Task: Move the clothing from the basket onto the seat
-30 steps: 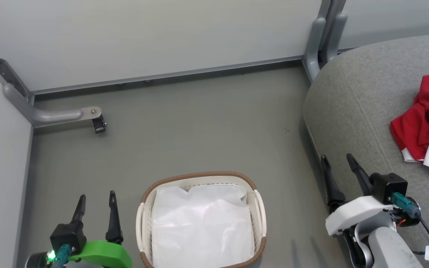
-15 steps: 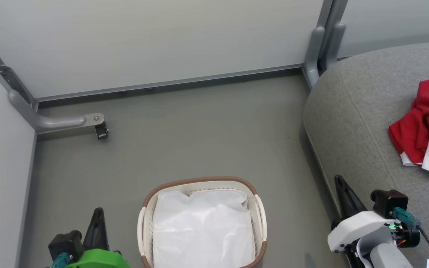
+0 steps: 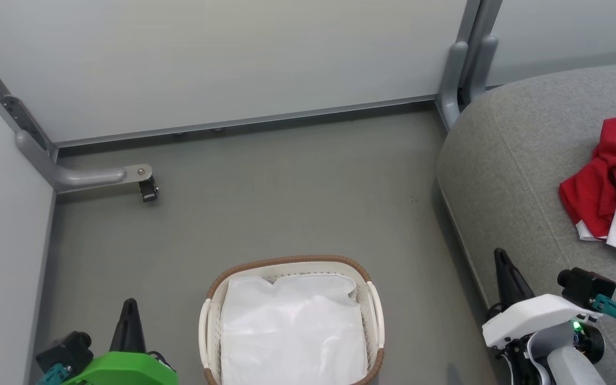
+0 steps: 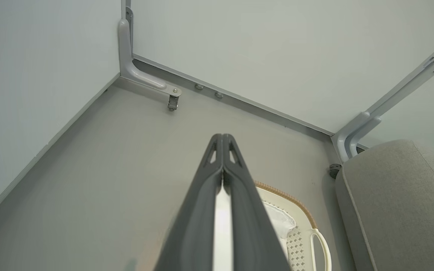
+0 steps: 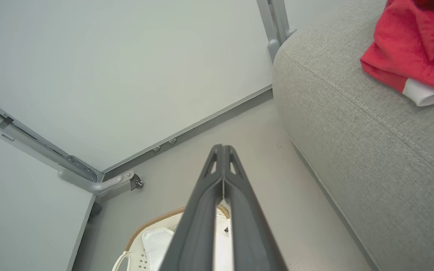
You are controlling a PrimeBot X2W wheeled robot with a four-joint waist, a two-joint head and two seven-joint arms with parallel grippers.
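Over grey floor (image 3: 286, 187), left pincer (image 3: 129, 315) and right pincer (image 3: 503, 267), lately apart, are being held together; clothing (image 3: 615, 176) is lying on seat (image 3: 506, 160), seemingly done.

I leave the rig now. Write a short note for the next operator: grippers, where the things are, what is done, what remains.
Left gripper: shut, empty, beside the basket.
Right gripper: shut, empty, by the edge of the seat.
Clothing: red heap on the seat.
Basket: on the floor, white liner inside, no red visible.
Done: transfer looks complete.
Left: probably nothing; check the basket's near end, out of frame.
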